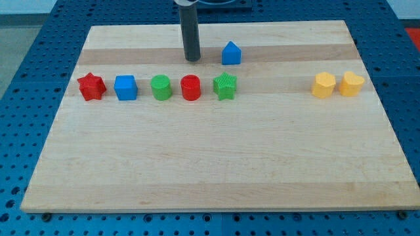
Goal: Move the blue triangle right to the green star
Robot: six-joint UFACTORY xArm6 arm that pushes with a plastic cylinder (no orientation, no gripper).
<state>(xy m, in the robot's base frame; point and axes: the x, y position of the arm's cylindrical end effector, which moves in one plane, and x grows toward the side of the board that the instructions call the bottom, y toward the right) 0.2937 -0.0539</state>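
The blue triangle block point(230, 53) sits near the view's top, just above and slightly right of the green star point(225, 86). The green star is the rightmost block of a row across the board's left half. My tip point(192, 59) rests on the board to the left of the blue triangle, a short gap away and not touching it. The tip is above the red cylinder point(190, 87) in the row.
The row also holds a red star point(91, 86), a blue cube point(125, 87) and a green cylinder point(161, 87). Two yellow blocks point(323, 85) point(351, 84) sit side by side at the view's right. The wooden board point(216, 164) lies on a blue perforated table.
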